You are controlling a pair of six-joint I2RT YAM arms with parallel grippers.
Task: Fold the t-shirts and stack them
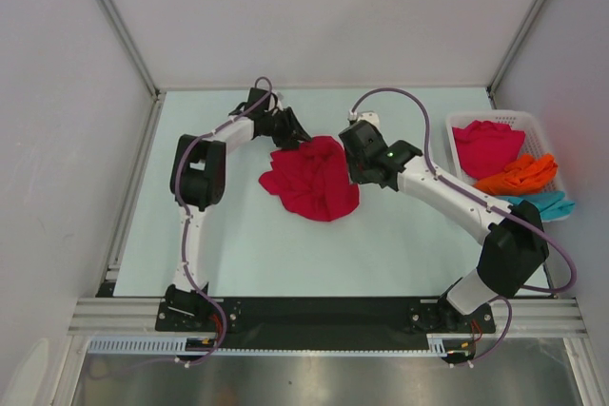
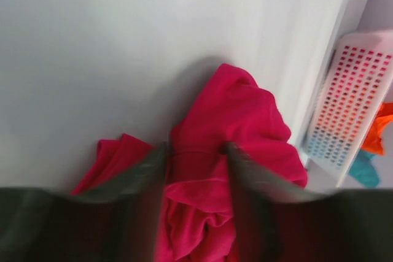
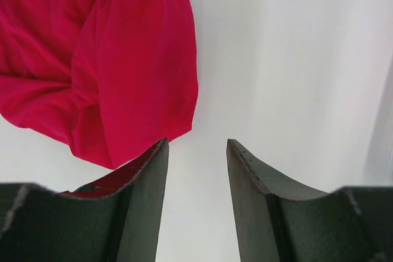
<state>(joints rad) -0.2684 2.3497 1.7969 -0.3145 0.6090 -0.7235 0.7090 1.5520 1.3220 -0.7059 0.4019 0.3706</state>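
Note:
A crumpled crimson t-shirt (image 1: 312,183) lies on the table's middle. My left gripper (image 1: 297,135) is at its far edge. In the left wrist view its blurred fingers (image 2: 196,148) stand either side of a bunched fold of the red cloth (image 2: 239,121); whether they press it does not show. My right gripper (image 1: 352,145) hovers at the shirt's right edge. It is open (image 3: 196,142) over bare table, with the red cloth (image 3: 110,59) just left of its fingers. A second red t-shirt (image 1: 485,145), an orange one (image 1: 519,175) and a teal one (image 1: 547,203) sit in the basket.
A white slatted basket (image 1: 495,117) stands at the right edge of the table, also seen in the left wrist view as the basket (image 2: 347,108). White enclosure walls and metal frame posts (image 1: 119,26) ring the table on three sides.

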